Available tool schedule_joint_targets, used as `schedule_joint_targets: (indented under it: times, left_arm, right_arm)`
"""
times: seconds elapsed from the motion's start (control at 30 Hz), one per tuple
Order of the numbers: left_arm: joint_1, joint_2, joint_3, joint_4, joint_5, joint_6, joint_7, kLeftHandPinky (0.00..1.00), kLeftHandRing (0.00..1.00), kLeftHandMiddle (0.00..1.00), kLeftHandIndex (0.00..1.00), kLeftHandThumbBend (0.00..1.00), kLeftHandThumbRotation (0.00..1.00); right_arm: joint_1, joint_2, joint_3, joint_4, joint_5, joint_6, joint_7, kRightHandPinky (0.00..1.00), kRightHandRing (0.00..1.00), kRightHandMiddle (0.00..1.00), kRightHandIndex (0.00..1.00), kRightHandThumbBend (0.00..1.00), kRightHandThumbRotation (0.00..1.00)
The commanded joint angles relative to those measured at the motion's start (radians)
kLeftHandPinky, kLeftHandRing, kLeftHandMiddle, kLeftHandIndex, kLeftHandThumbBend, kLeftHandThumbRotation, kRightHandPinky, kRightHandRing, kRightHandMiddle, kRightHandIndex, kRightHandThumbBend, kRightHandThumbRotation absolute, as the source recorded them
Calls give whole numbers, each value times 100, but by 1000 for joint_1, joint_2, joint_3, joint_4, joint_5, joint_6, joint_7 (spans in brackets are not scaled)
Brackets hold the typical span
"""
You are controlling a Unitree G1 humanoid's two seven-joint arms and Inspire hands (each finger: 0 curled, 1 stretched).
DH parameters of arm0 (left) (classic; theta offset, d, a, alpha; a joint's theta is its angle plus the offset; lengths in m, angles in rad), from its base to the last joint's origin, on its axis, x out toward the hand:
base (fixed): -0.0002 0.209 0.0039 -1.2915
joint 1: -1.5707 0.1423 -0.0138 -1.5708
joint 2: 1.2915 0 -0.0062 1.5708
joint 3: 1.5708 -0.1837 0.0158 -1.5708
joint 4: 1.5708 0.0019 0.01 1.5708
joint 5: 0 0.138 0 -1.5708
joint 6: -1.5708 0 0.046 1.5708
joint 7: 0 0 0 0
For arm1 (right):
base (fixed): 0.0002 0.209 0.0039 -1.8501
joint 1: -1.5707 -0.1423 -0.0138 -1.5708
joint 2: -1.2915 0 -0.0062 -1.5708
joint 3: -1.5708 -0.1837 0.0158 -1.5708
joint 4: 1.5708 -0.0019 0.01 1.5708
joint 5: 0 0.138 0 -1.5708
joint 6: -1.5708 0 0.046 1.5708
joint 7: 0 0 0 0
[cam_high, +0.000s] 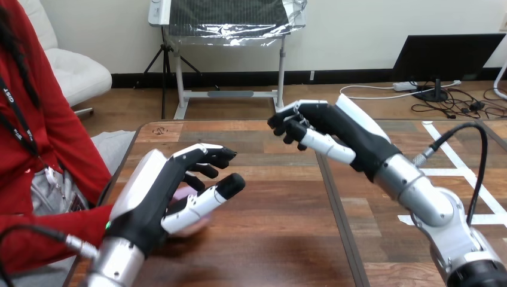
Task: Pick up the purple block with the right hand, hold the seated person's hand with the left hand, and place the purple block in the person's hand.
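Note:
My left hand (pixel 156 190) is well above the table at the near left. Its fingers and thumb are half open over the person's hand (pixel 192 227), which comes in from the left on a red sleeve and shows pale under my thumb. A small lilac patch (pixel 183 193) shows between my thumb and fingers; it looks like the purple block lying in the person's hand, mostly hidden. My right hand (pixel 335 128) hangs above the table's middle, well right of the left hand, back turned up. Its fingers are curled with nothing showing between them.
The wooden table (pixel 275 239) has a dark seam running front to back under my right forearm. White tape lines (pixel 460 164) mark its right part. The person sits at the left edge.

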Motion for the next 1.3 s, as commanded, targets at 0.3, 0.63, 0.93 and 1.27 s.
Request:
schedule_joint_targets:
  times: [0.3, 0.63, 0.93, 1.27]
  left_arm:
    - [139, -87, 33, -38, -117, -216, 92, 65, 75, 77, 75, 76, 98]
    - [247, -137, 25, -36, -220, -349, 89, 65, 74, 75, 74, 67, 99]
    - [342, -152, 36, -87, -273, -377, 72, 70, 78, 77, 76, 66, 100]
    - [403, -145, 51, -164, -341, -360, 39, 72, 79, 78, 77, 63, 100]
  right_arm:
    - [124, 9, -58, -98, 103, -25, 16, 51, 63, 69, 71, 79, 100]
    - [317, 124, -85, -280, 338, 53, 70, 61, 74, 79, 81, 77, 100]
    - [503, 211, -65, -478, 513, 203, 107, 74, 85, 88, 91, 78, 100]
    - [649, 282, -45, -587, 550, 240, 102, 88, 91, 94, 98, 77, 100]
